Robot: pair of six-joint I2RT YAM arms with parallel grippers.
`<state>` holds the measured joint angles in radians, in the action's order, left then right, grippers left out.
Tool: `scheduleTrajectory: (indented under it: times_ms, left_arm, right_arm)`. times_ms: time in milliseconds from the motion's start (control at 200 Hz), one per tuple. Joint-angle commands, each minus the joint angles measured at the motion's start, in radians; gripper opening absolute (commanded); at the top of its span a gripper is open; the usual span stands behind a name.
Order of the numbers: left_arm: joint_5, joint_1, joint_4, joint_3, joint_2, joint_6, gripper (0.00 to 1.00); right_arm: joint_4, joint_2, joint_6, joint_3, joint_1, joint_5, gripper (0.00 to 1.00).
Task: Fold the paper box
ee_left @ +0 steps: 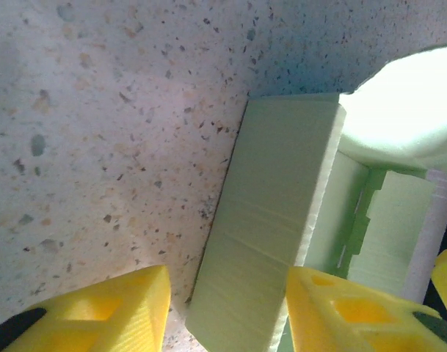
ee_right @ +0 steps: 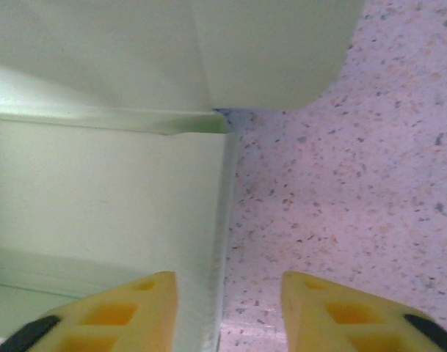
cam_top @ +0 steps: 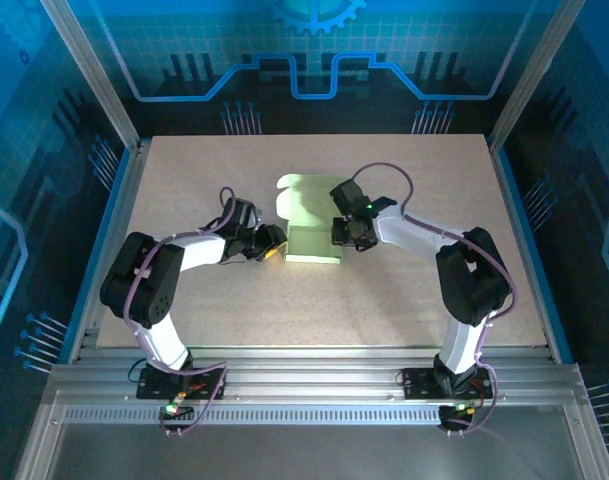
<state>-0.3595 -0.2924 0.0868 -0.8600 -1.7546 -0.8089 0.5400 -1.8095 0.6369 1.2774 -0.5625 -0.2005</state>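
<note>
The pale light-green thin-card paper box [cam_top: 314,243] is sitting near the middle of the speckled beige tabletop [cam_top: 414,300]. It is partly folded up: its walls are standing and its rounded lid flap [cam_top: 298,196] is lying open toward the far side.

The left gripper [cam_top: 271,243] is reaching in at the box's left side. In the left wrist view its yellow fingers [ee_left: 106,312] are standing apart and straddling the upright left wall [ee_left: 271,220] — one finger is outside over the table and clear of the card, the other is inside, close against it. The wall is not being pinched.

The right gripper [cam_top: 350,235] is reaching in at the opposite side. In the right wrist view its jaws are likewise parted, with the edge of the right wall [ee_right: 212,242] lying between them — one finger is over the box's inside and the other over bare table, well apart from the card. It is holding nothing.
</note>
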Motion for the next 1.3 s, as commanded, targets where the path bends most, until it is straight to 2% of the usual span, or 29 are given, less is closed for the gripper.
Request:
scheduleTrajectory:
  times_ms: [0, 140, 275, 525, 695, 790, 1096, 1296]
  left_arm:
    - [-0.019, -0.001, 0.002, -0.019, -0.028, 0.004, 0.39]
    - [-0.025, -0.001, 0.003, -0.019, -0.033, 0.004, 0.37]
    - [-0.033, -0.005, 0.002, -0.024, -0.042, 0.007, 0.36]
    - [-0.038, -0.009, 0.03, -0.005, -0.067, -0.013, 0.33]
    - [-0.038, -0.01, 0.04, 0.007, -0.061, -0.016, 0.33]
    - [-0.038, -0.01, 0.046, 0.013, -0.055, -0.018, 0.33]
    - [-0.038, -0.009, 0.071, 0.036, -0.034, -0.028, 0.33]
    - [-0.042, -0.008, 0.081, 0.043, -0.027, -0.029, 0.33]
  right_arm:
    - [0.001, -0.045, -0.009, 0.021, 0.001, 0.034, 0.32]
    - [0.024, -0.099, -0.015, 0.061, 0.001, 0.036, 0.22]
    - [0.03, -0.14, -0.023, 0.088, -0.003, 0.037, 0.18]
    - [0.085, -0.202, -0.031, 0.119, -0.02, -0.017, 0.15]
    - [0.166, -0.252, -0.046, 0.15, -0.038, -0.109, 0.13]
    - [0.206, -0.279, -0.053, 0.17, -0.053, -0.161, 0.0]
    - [0.339, -0.393, -0.039, 0.236, -0.116, -0.351, 0.0]
    - [0.398, -0.484, -0.006, 0.262, -0.124, -0.386, 0.0]
